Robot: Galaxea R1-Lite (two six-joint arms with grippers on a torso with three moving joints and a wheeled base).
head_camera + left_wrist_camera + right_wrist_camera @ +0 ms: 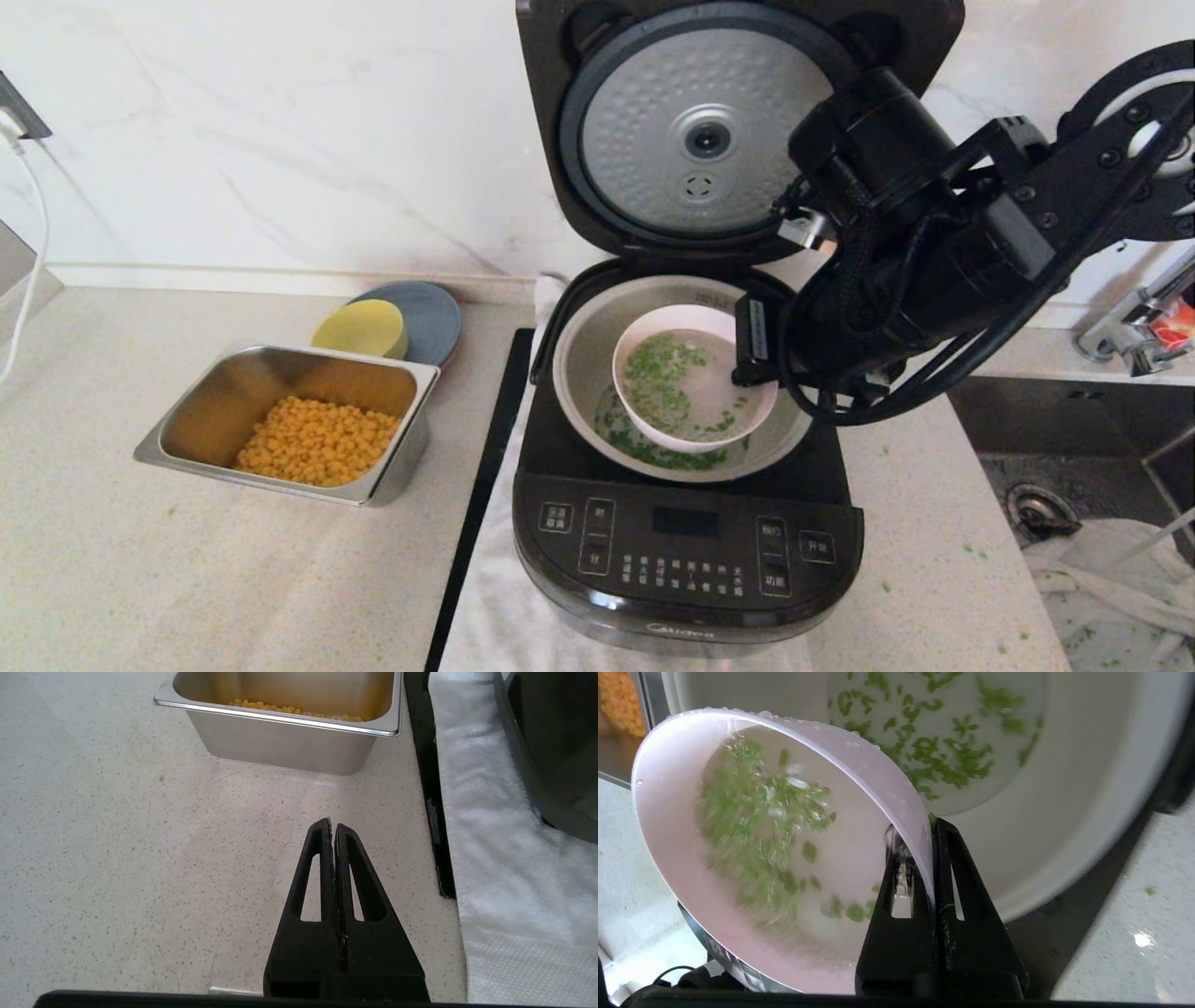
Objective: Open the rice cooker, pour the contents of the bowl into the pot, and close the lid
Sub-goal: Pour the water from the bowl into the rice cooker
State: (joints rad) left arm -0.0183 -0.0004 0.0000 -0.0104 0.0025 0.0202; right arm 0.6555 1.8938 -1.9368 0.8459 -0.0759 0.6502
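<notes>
Nearest the robot, the left gripper (334, 828) hangs over bare counter (140, 858), its fingers pressed together on nothing. Beyond it stands the steel tray (289, 425), corn kernels (317, 439) heaped at its near end. The rice cooker (686, 551) sits on a white cloth (490, 858), with open counter to either side. Over its pot (583, 373) the right gripper (930, 826) pinches the rim of the pink bowl (695, 387), one finger inside and one outside. The bowl is tilted toward the robot; chopped green bits (658, 378) cling to its inside, and more lie on the pot's floor. The lid (705, 126) stands upright behind. A yellow bowl (362, 329) rests on a blue plate (431, 317) past the tray; the sink (1074, 476) lies right.
</notes>
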